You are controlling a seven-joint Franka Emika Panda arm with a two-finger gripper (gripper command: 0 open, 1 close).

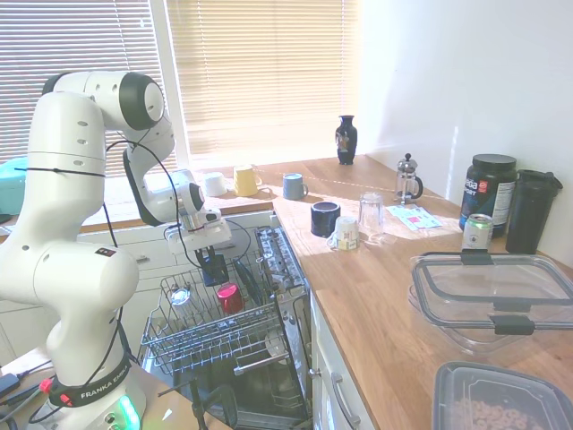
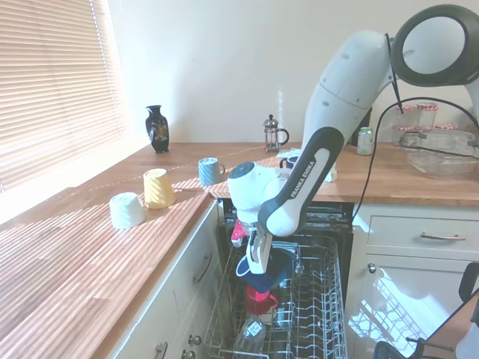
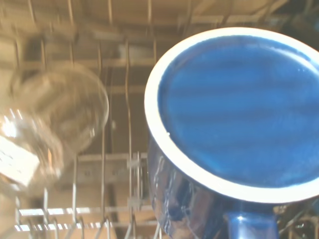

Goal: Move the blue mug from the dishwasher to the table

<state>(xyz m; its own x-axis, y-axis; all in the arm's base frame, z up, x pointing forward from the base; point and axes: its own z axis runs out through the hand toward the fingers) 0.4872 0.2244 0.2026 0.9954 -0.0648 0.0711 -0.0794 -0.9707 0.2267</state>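
My gripper (image 1: 211, 253) (image 2: 254, 256) is shut on the blue mug (image 1: 214, 268) (image 2: 271, 271) and holds it in the air above the dishwasher's pulled-out wire rack (image 1: 215, 339) (image 2: 318, 314). The mug hangs clear of the rack, below the height of the table's edge. It fills the right half of the wrist view (image 3: 239, 114), with a white rim, blue inside and glossy navy wall. The wooden table (image 1: 376, 287) (image 2: 67, 262) runs beside and behind the dishwasher.
A red cup (image 1: 229, 297) (image 2: 260, 301) and a clear glass (image 1: 180, 294) (image 3: 55, 114) stay in the rack. On the table stand another navy mug (image 1: 324, 218), a slate-blue mug (image 1: 293, 186), a yellow mug (image 1: 244, 179), a white cup (image 1: 215, 184), a vase (image 1: 346, 140) and a French press (image 1: 408, 179).
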